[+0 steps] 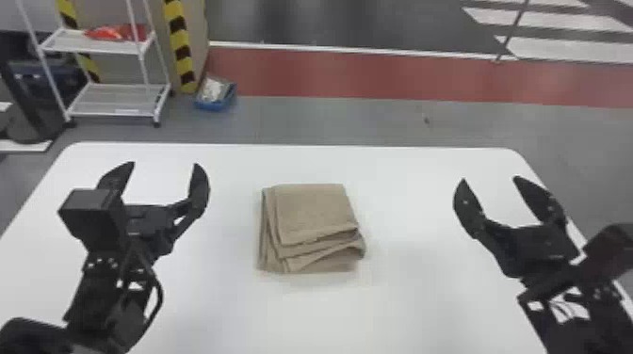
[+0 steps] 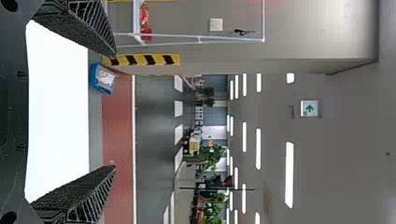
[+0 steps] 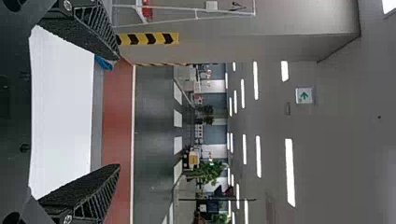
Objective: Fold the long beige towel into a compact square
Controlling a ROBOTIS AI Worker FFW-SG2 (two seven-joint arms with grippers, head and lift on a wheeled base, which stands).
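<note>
The soft beige cloth towel (image 1: 315, 212) sits folded on the smooth white table (image 1: 301, 310), between my black left gripper (image 1: 164, 165) and black right gripper (image 1: 489, 181). Both have their jaws wide apart.

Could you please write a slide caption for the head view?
Beige towel folded into a layered stack on the white table, between the open left and right grippers.
</note>
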